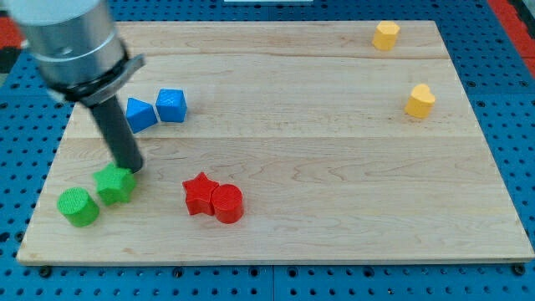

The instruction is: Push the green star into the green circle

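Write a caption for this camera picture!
My tip touches the green star, beside the green circle.

Wooden board (334,167) carries blocks — green star (115,184), green circle (78,206), red pair (213,199), blue pair (156,109), two yellow (403,67).

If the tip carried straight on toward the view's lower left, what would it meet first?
My tip sits at the upper right edge of the green star, so it likely meets that first; the green circle lies just beyond, not quite touching the star.

Matt pale wooden board (334,150); smooth matt green star (115,184).
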Controlling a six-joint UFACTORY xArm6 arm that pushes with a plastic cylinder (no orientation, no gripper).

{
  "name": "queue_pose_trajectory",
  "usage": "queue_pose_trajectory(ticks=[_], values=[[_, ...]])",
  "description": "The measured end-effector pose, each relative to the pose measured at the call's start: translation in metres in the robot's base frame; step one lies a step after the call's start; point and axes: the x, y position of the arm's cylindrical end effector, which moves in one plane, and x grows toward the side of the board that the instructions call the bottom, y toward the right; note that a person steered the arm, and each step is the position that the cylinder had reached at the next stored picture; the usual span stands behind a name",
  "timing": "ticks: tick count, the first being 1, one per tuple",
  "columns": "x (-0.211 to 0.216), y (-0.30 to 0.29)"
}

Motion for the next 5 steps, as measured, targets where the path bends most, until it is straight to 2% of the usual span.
queue_pose_trajectory(ticks=[5], values=[[-0.003, 0.013]])
